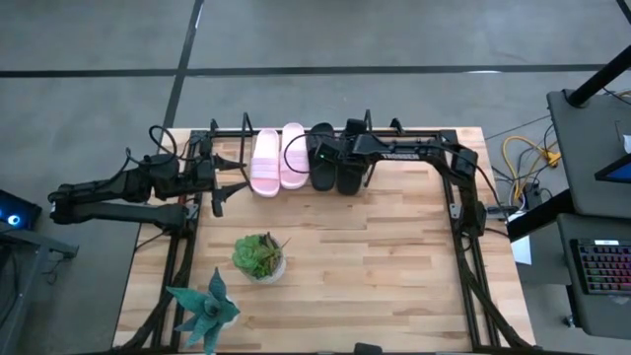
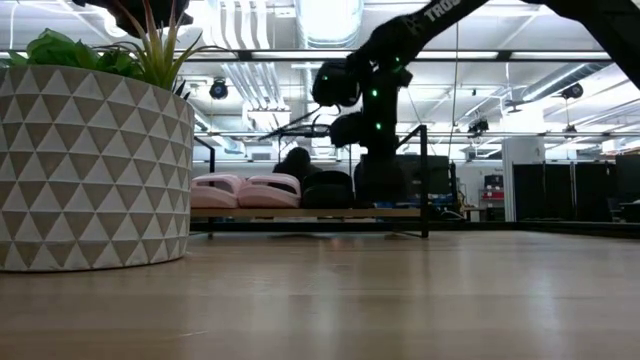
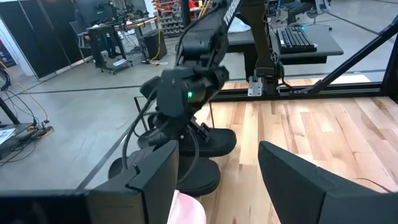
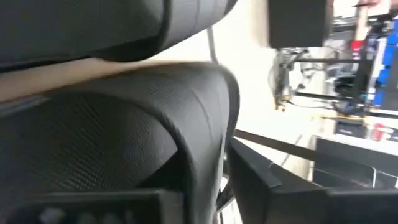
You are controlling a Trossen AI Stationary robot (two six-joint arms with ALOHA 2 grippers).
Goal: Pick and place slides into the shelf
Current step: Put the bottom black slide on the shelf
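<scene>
Four slides stand side by side on the low black shelf [image 1: 229,133] at the table's far edge. The two pale pink slides [image 1: 279,160] are on the left and the two black slides [image 1: 337,170] on the right. My right gripper [image 1: 340,155] reaches in from the right and is down on the black pair, shut on the right-hand black slide [image 3: 214,142]. In the low view my right gripper [image 2: 378,185] stands at shelf height. My left gripper [image 3: 217,180] waits open, left of the shelf and clear of everything. A pink slide [image 3: 186,210] shows just beyond its fingers. My right gripper has the black slide by the rim of its far, heel end, and its textured footbed fills the right wrist view. One finger [image 4: 261,180] lies on each side of the rim. The gripper comes from above, slanting in from the table's right. The slide rests on the shelf.
A potted green plant in a triangle-patterned pot [image 1: 259,258] and a teal succulent [image 1: 205,308] stand on the near left of the wooden table [image 1: 394,266]. The black arm-mount frames run along both table sides. Desks and cables lie beyond the table's right edge.
</scene>
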